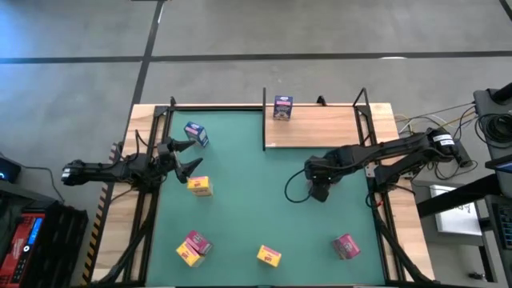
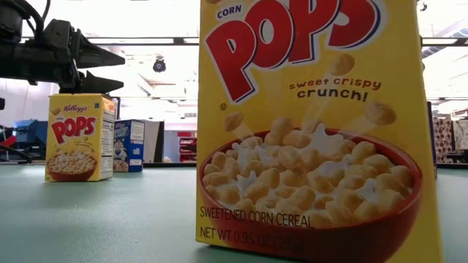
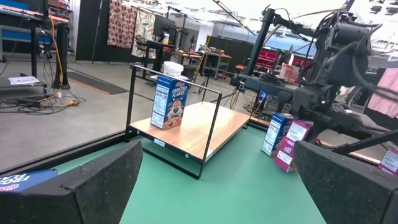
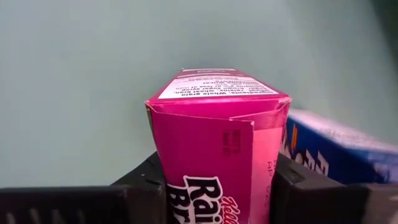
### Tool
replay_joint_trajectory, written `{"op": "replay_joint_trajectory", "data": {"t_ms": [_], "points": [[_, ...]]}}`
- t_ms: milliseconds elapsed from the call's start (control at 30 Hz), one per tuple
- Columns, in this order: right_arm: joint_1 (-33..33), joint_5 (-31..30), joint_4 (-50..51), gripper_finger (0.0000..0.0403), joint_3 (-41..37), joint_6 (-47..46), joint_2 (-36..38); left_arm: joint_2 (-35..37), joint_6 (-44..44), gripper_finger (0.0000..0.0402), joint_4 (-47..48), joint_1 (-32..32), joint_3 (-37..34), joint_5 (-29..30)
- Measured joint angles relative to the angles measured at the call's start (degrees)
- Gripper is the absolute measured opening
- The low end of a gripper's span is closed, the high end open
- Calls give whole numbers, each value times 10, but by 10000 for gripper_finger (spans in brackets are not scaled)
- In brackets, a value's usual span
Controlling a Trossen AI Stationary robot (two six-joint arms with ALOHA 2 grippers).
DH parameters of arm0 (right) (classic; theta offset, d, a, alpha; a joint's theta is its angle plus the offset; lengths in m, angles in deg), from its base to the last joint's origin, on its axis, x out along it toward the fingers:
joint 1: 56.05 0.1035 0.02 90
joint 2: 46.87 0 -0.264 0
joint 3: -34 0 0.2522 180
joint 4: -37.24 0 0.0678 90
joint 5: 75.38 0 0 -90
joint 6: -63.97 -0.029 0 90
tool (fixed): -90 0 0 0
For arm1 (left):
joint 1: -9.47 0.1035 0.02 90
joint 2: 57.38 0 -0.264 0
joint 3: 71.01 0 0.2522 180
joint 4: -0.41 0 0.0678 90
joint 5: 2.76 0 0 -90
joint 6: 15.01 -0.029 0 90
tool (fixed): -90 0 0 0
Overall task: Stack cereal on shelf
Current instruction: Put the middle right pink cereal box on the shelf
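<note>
One pink box (image 4: 214, 143) is clamped in the right gripper (image 1: 319, 190), just in front of the shelf (image 1: 320, 128), nearer it than the wide-open left gripper (image 1: 186, 156).

One cereal box (image 1: 283, 107) on shelf (image 1: 320, 128)

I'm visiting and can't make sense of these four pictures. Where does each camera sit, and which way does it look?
High: overhead, straight down on the table, both arms, shelf.
Low: table height, looking level past a yellow cereal box; left gripper above.
Left wrist: behind open fingers, facing the shelf.
Right wrist: right gripper shut on a pink box.
High and left wrist share the shelf's blue box.
</note>
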Motion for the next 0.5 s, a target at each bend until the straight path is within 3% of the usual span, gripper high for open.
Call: {"op": "replay_joint_trajectory", "data": {"t_ms": [500], "points": [[-38,-109,-55,139,100,243,-1,0,0,400,0,0,0,0]]}}
